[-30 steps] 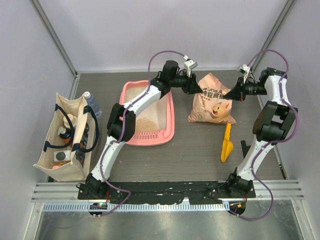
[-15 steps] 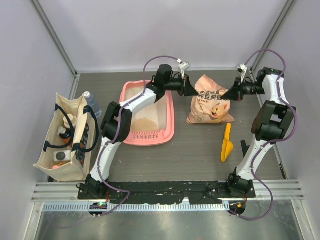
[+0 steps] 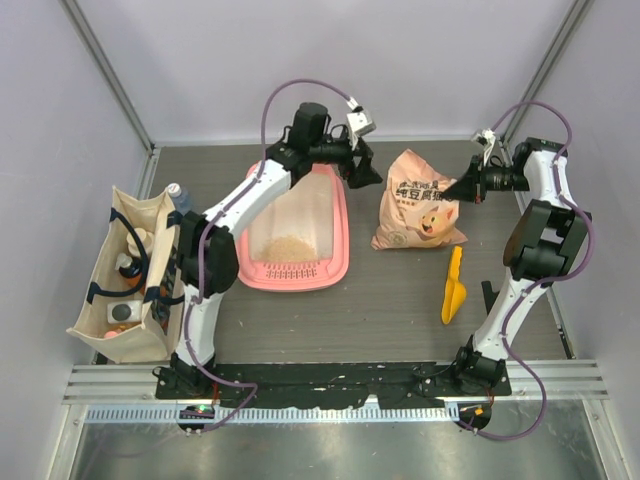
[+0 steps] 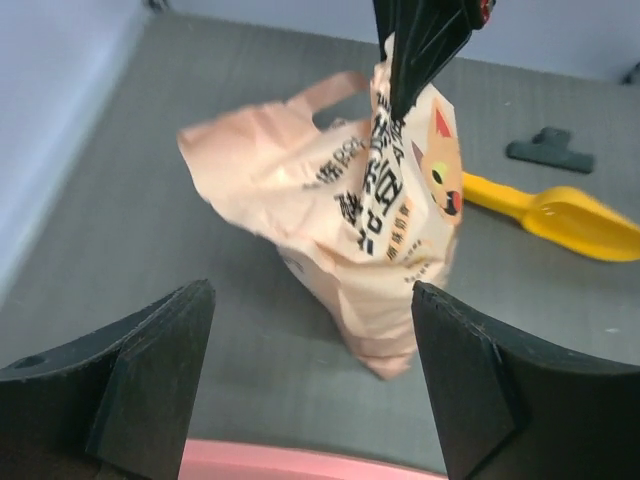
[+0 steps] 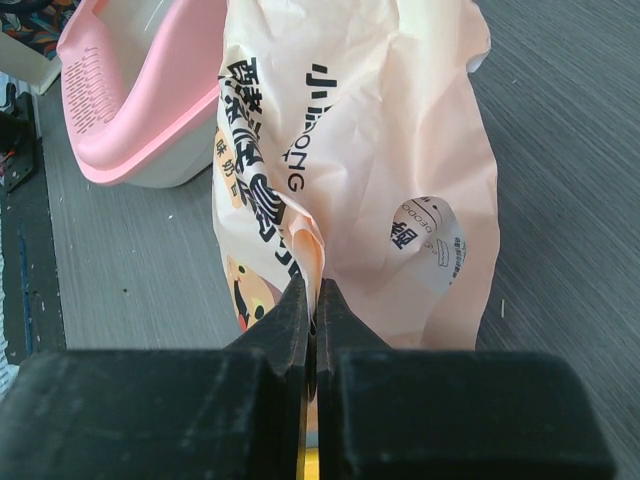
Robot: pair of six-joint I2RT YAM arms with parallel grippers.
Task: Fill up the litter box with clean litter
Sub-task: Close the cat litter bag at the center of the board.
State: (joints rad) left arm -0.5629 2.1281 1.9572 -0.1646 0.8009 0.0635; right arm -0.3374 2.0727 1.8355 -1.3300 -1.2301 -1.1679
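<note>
The pink litter box (image 3: 343, 250) lies left of centre with a small pile of tan clean litter (image 3: 290, 247) near its grille end. A peach litter bag (image 3: 420, 205) stands to its right. My left gripper (image 3: 365, 172) hangs open between the box's far right rim and the bag, touching neither. In the left wrist view its jaws (image 4: 312, 292) stand wide apart with the bag (image 4: 350, 200) ahead and the pink rim (image 4: 300, 462) below. My right gripper (image 3: 462, 188) is shut on the bag's right upper edge, and its fingertips (image 5: 308, 285) pinch a fold of the bag (image 5: 400, 150).
A yellow-orange scoop (image 3: 453, 287) and a black clip (image 3: 490, 297) lie on the table in front of the bag. A beige tote bag (image 3: 135, 270) with bottles stands at the far left. Walls close in the table at the back and sides.
My left gripper has opened, let go of the bag's left top edge and drawn back left towards the litter box. The right gripper stays shut on the bag.
</note>
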